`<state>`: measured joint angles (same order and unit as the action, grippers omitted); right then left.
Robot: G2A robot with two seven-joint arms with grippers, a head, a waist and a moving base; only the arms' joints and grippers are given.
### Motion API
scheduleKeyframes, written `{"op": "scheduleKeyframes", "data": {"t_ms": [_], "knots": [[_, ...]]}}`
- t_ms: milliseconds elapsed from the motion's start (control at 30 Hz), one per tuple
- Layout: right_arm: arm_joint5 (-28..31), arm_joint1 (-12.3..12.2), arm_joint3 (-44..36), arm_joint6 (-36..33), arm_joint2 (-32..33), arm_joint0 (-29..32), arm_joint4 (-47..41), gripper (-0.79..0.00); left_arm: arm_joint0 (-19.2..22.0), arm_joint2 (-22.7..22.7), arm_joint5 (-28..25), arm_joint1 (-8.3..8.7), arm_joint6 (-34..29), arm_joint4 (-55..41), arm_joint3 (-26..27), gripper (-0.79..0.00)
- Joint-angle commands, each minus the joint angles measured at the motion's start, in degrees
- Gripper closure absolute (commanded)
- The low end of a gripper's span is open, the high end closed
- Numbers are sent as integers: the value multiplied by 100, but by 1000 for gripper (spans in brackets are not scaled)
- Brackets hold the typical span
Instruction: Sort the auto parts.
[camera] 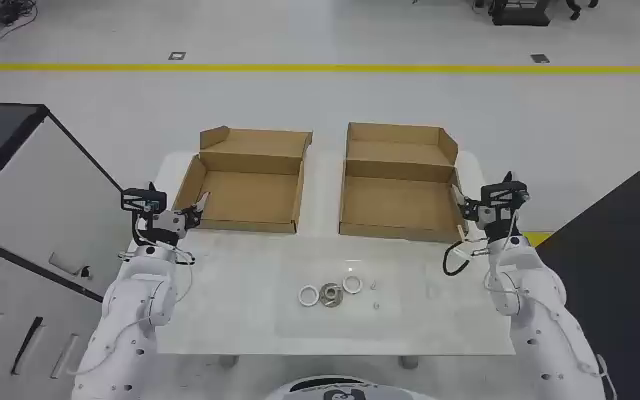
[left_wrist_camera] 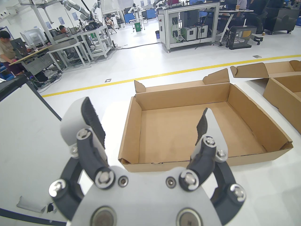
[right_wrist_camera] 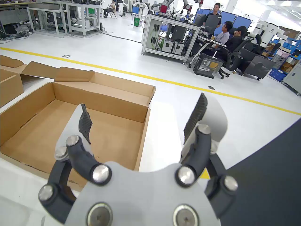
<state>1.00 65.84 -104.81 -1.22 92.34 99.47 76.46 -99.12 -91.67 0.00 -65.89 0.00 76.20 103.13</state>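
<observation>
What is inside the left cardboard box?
Only its bare floor shows inside the left box; no part lies in it. Its near wall hides a thin strip.

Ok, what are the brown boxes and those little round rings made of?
The left brown open box and the right brown open box look like plain cardboard: matte tan, folded flaps, ragged cut edges. The two small white rings might be plastic or rubber; too small to tell. The grey round part between them looks metallic, perhaps, from its darker sheen.

Two open cardboard boxes (camera: 250, 197) (camera: 395, 203) are sitting on the worktop (camera: 230, 300); two white rings (camera: 308, 295) (camera: 352, 284), one grey ring (camera: 331, 297) and two tiny pieces (camera: 374, 285) (camera: 376, 305) are lying nearby.
</observation>
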Motion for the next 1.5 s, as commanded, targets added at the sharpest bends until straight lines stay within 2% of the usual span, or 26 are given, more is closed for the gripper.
{"op": "scheduleKeyframes", "data": {"t_ms": [0, 267, 433, 533, 800, 1067, 1167, 1300, 1467], "knots": [[152, -13, -182, -222, 88, 52, -34, -785, 0, 0, 0, 0, 0, 0, 0, -785], [1313, -113, -1291, -1696, 794, 265, -578, -785, 0, 0, 0, 0, 0, 0, 0, -785], [2323, -209, -1870, -2850, 1200, 182, -979, -785, 0, 0, 0, 0, 0, 0, 0, -785], [2891, -268, -2092, -3361, 1322, 98, -1087, -785, 0, 0, 0, 0, 0, 0, 0, -785], [3690, -388, -2439, -4465, 1257, -276, -1741, -785, 0, 0, 0, 0, 0, 0, 0, -785], [3970, -557, -2781, -6124, 904, -992, -2918, -785, 0, 0, 0, 0, 0, 0, 0, -785], [3716, -676, -2911, -6492, 626, -1222, -3139, -785, 0, 0, 0, 0, 0, 0, 0, -785], [3417, -960, -2983, -6792, 131, -1441, -3185, -785, 0, 0, 0, 0, 0, 0, 0, -785], [3110, -1488, -2983, -7099, -608, -1802, -3189, -785, 0, 0, 0, 0, 0, 0, 0, -785]]}}
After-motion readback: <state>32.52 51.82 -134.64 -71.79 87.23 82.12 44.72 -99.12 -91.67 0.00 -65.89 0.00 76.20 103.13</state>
